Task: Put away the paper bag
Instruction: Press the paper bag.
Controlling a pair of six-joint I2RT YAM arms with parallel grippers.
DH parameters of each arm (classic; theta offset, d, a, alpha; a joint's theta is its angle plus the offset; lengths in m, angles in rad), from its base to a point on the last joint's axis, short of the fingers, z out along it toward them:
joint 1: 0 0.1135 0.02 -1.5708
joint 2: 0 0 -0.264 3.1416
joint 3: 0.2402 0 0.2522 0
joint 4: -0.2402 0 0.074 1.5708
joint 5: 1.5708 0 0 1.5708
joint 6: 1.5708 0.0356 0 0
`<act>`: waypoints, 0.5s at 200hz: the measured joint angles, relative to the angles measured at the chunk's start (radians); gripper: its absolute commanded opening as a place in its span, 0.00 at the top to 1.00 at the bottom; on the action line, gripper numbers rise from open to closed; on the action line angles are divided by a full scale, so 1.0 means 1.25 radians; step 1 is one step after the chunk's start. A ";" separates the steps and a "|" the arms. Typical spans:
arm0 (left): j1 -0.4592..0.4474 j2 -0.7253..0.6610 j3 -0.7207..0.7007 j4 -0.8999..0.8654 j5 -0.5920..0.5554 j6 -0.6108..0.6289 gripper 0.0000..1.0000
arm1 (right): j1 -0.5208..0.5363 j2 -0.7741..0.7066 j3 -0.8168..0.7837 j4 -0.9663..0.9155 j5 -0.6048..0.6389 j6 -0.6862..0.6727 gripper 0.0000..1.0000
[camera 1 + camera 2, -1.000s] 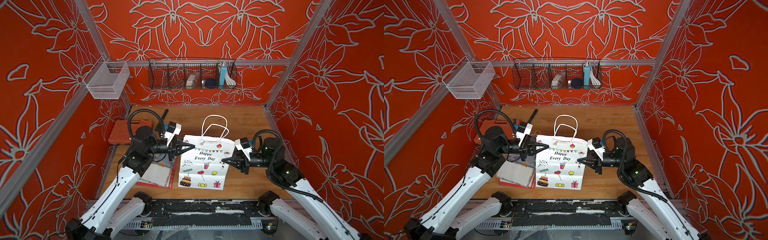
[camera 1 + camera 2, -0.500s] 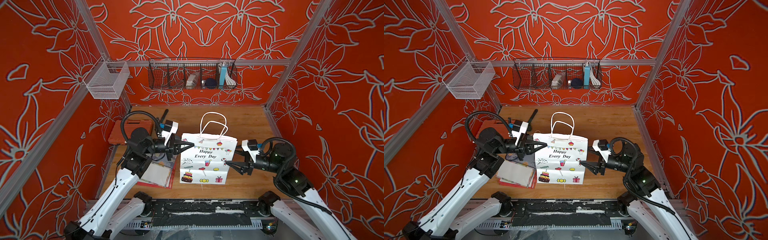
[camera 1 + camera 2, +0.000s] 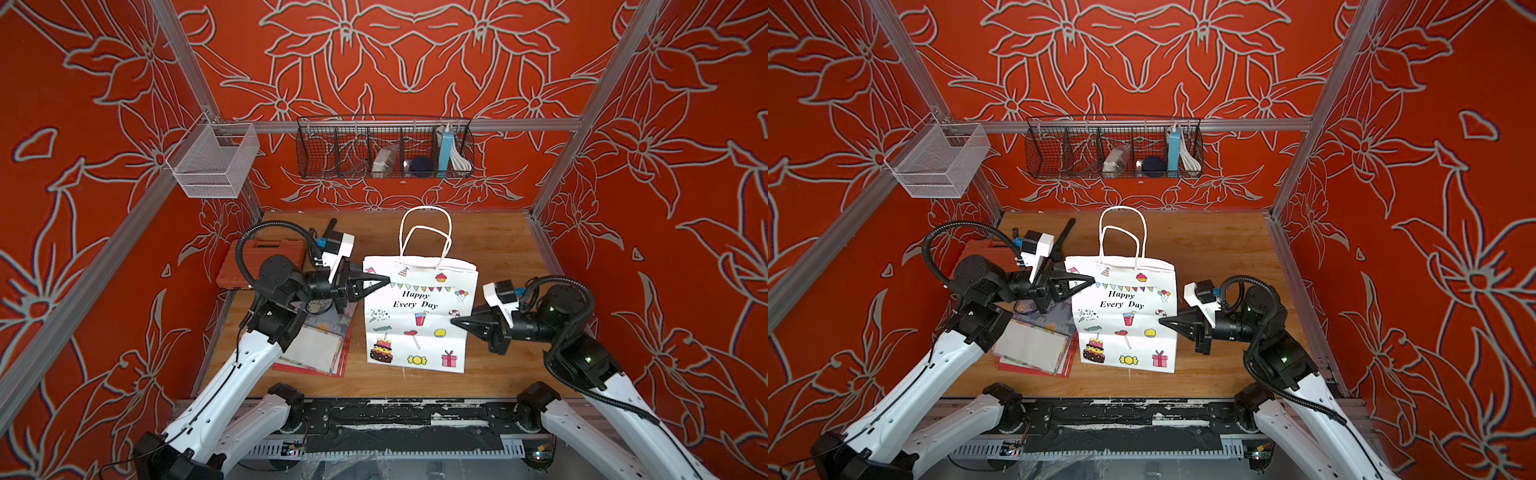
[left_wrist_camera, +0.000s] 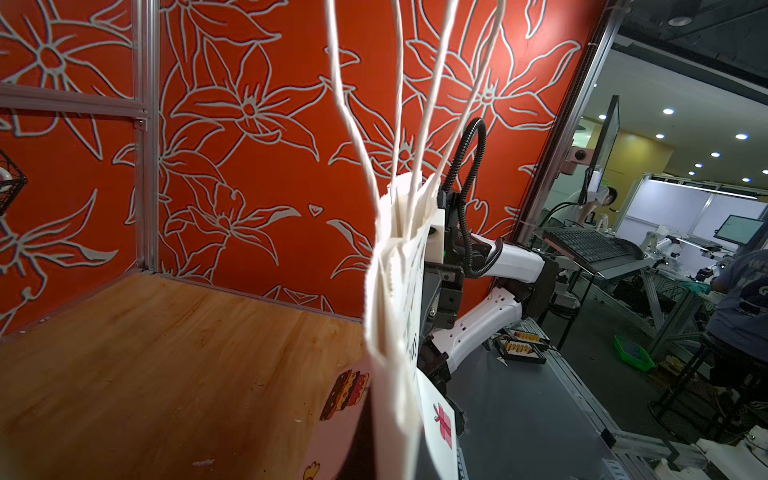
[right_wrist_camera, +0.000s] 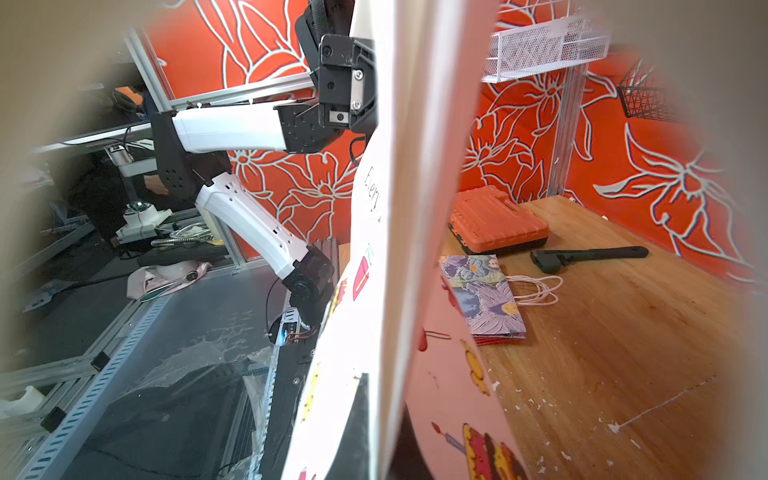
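Risks, nearest first. The bottom edge of the paper bag (image 3: pixel 419 316) sat close to the front of the bench (image 3: pixel 478 382). Could not tell whether it touched the wood. If it dragged during a carry, the base fold might catch and buckle.

At mid-height the right pincer (image 3: pixel 455 321) straddled the bag's right edge. Whether it had clamped or stood slightly apart could not be told. If it was loose, the load would hang from one corner and the sheet could swing or twist.

Further back, the left pincer (image 3: pixel 384 282) was closed on the upper left corner, a small bite on thin paper. A sideways pull between the two arms might tear it there. The rope handles (image 3: pixel 426 207) stood free above the rim, liable to snag.

Likely home, by my reckoning, was the stack of flat bags (image 3: pixel 311 351) under the left arm, so that arm crowded the drop.

Look of the bag:
- It was partly open and upright, about mid-bench between the arms, with its printed face to the front.
- White paper. Cake, candy and gift box along the bottom, "Happy Every Day" in script above, bunting under the rim.
- Edge-on in the wrist views it was thin only where pinched, with the faces spreading apart lower down.

Beyond it were the orange tool case (image 3: pixel 237 270) and the wire basket (image 3: pixel 328 162) on the back wall, well apart.
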 measured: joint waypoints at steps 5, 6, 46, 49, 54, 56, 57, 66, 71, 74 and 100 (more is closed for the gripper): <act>0.000 0.000 0.000 0.002 -0.004 -0.002 1.00 | 0.000 -0.004 0.000 -0.003 0.004 -0.005 0.42; 0.000 0.000 0.000 0.002 -0.005 -0.002 1.00 | 0.000 -0.004 0.000 -0.005 0.005 -0.006 0.41; 0.001 0.002 0.012 0.018 -0.016 -0.025 1.00 | 0.000 -0.011 0.000 -0.049 0.030 -0.043 0.37; 0.001 0.002 0.014 0.019 -0.017 -0.027 1.00 | 0.000 -0.009 0.000 -0.052 0.029 -0.043 0.38; 0.001 0.002 0.018 0.021 -0.019 -0.030 1.00 | 0.000 -0.005 0.000 -0.053 0.027 -0.043 0.41; 0.001 0.002 0.019 0.022 -0.019 -0.031 1.00 | 0.000 -0.004 0.000 -0.054 0.027 -0.043 0.42; 0.001 0.002 0.020 0.022 -0.020 -0.031 1.00 | 0.000 -0.002 0.000 -0.054 0.026 -0.044 0.43; 0.001 0.003 0.024 0.025 -0.021 -0.034 1.00 | 0.000 0.005 0.000 -0.053 0.021 -0.045 0.52; 0.001 0.003 0.025 0.026 -0.021 -0.034 1.00 | 0.000 0.009 0.000 -0.053 0.018 -0.043 0.59; 0.001 0.003 0.025 0.027 -0.021 -0.034 1.00 | 0.000 0.010 0.000 -0.053 0.017 -0.040 0.63; 0.001 0.005 0.025 0.028 -0.026 -0.036 1.00 | 0.000 0.016 0.001 -0.060 0.005 -0.038 0.96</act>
